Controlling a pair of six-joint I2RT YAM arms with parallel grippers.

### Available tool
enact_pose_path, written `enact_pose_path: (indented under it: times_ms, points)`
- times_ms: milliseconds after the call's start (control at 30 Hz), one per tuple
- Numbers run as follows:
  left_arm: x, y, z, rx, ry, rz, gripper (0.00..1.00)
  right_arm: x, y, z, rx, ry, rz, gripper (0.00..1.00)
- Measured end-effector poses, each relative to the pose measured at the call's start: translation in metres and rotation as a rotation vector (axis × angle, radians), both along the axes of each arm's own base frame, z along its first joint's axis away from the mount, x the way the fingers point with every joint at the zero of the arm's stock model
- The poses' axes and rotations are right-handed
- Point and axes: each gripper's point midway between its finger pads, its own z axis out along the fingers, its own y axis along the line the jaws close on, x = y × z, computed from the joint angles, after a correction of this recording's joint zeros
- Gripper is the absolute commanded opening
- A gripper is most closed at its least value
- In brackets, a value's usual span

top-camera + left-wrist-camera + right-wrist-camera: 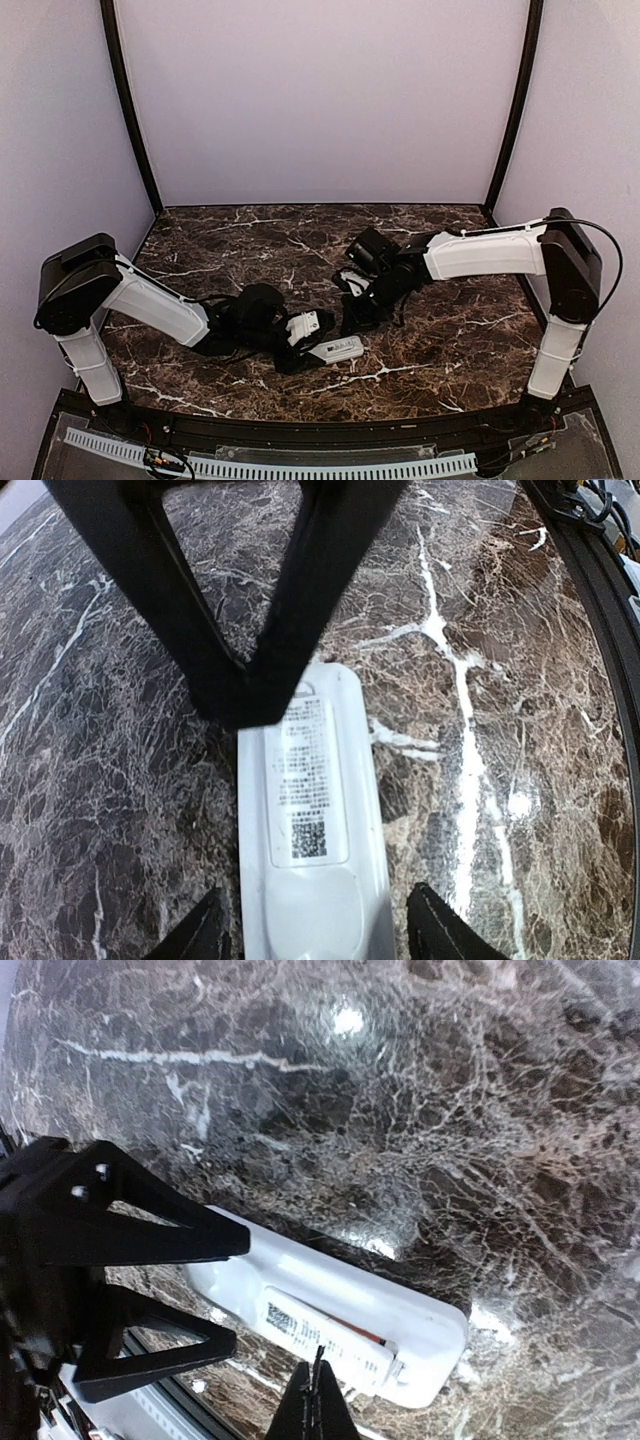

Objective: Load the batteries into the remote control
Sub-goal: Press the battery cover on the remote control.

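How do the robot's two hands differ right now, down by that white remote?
The left hand has its fingers spread, straddling one end of the remote control; the right hand has its fingers shut into a single point. The left hand flanks the remote's sides, while the right hand's tip sits at its labelled back. Both are black, two-fingered, and at the same remote on the marble table.

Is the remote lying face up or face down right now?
Face down. The remote shows its back: a printed label with a QR code, no buttons or screen, flat on the table.
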Motion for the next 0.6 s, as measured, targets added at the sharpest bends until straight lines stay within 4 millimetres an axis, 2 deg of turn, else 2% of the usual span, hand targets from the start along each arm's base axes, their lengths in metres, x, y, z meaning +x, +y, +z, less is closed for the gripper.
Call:
enact_pose_path:
  times_ms: [133,200,367,600]
  points:
    - [0.000,0.003,-0.004,0.021,0.004,0.010,0.60,0.009,-0.006,0.027,0.007,-0.061,-0.027,0.15]
    - [0.001,0.005,-0.006,0.032,0.004,0.015,0.60,0.013,-0.012,0.033,-0.002,-0.079,-0.048,0.18]
    - [0.000,0.013,-0.015,0.071,0.013,0.030,0.57,0.018,-0.028,0.025,-0.051,-0.060,-0.080,0.18]
    - [-0.002,0.015,-0.017,0.080,0.021,0.029,0.51,0.014,-0.027,0.004,-0.077,-0.002,-0.065,0.09]
